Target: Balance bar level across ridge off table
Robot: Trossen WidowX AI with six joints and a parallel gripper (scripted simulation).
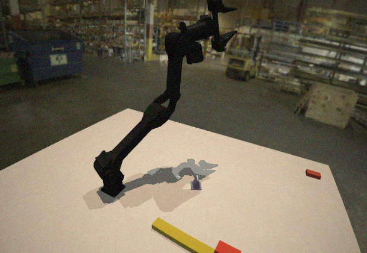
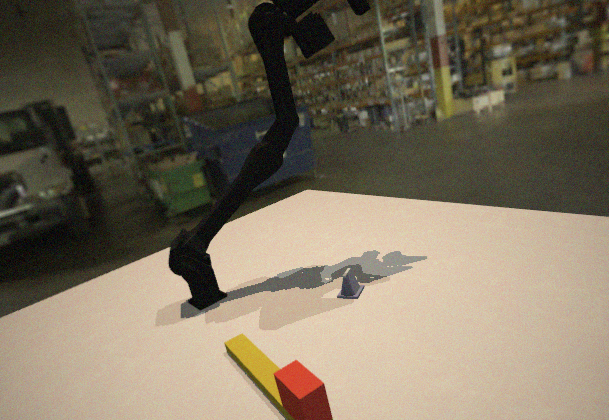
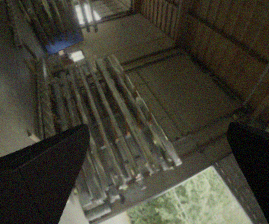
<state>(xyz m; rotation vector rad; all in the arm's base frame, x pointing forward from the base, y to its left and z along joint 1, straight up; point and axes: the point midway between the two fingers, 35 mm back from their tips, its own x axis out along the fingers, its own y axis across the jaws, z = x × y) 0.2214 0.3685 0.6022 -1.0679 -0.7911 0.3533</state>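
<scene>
So there's one arm (image 1: pixel 134 137) (image 2: pixel 240 195) here, one yellow bar (image 1: pixel 181 236) (image 2: pixel 255 367), one little purple-grey ridge (image 1: pixel 196 184) (image 2: pixel 351 287) and two red blocks. The end effector (image 1: pixel 232 20) (image 3: pixel 158 131) is released, fingers spread wide with nothing between them, way up above the bench (image 1: pixel 261 193) (image 2: pixel 468 300).

The bar is lying flat on the bench, on the near side of the ridge and well apart from it. In the top view its long axis runs on a slant, from upper left down to lower right, and the exterior view has it slanting the same way. Its lower right end is out of sight in both, so I can't tell where it stops.

One red block (image 1: pixel 228 247) (image 2: pixel 302 390) is right up by the bar, can't tell if they're touching. The other, a small red block (image 1: pixel 313 174), sits way off near the bench's right edge in the top view. There's open room between the bar and the ridge, and around the bar's upper left end too. The ridge stands upright, with bench surface on all sides and the arm's shadow falling beside it.
</scene>
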